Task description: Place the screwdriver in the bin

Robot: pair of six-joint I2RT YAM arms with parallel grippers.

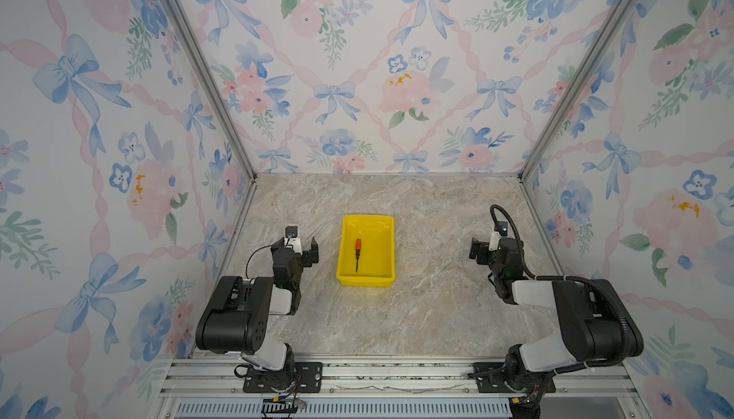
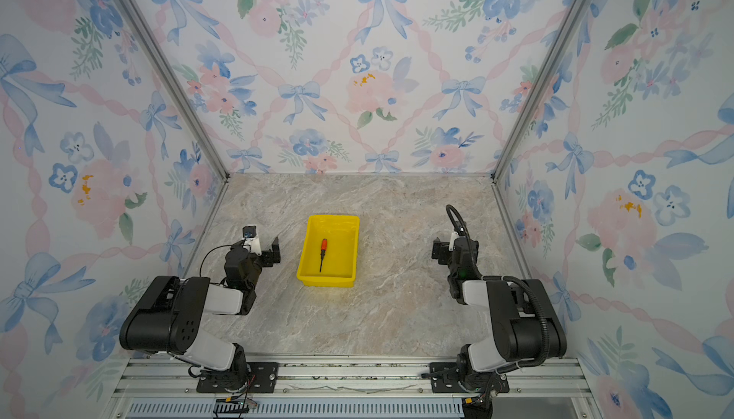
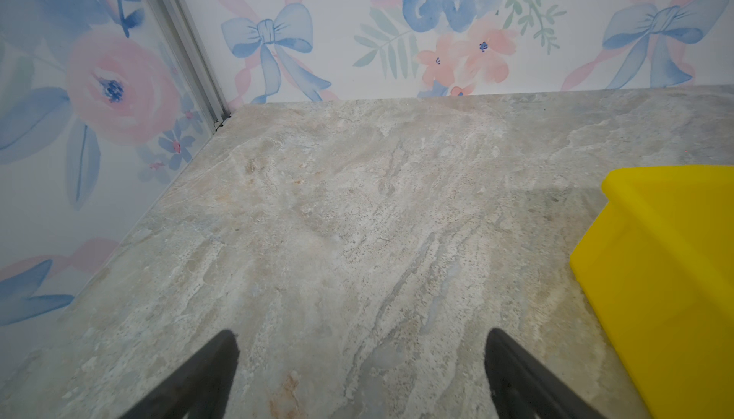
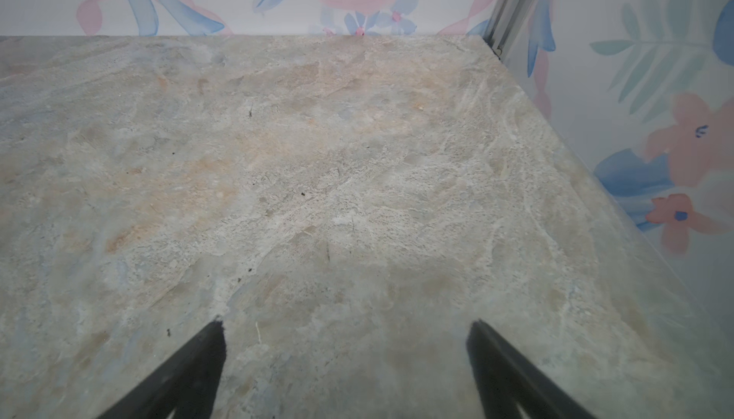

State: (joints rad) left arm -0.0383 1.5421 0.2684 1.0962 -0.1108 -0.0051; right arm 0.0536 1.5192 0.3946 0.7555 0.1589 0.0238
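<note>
Two top views show the screwdriver (image 1: 357,255) lying flat inside the yellow bin (image 1: 346,238), its orange handle toward the back wall and its shaft toward the arm bases. The bin stands mid-way across the marble-pattern tabletop (image 1: 437,302). The left gripper (image 1: 296,249) is near the bin's left wall without touching it. The right gripper (image 1: 480,252) is well apart on the right.

Left wrist view: the jaws are spread wide and hold nothing; a bin corner (image 3: 655,262) is alongside.

Right wrist view: the jaws are spread wide and empty over bare tabletop.
</note>
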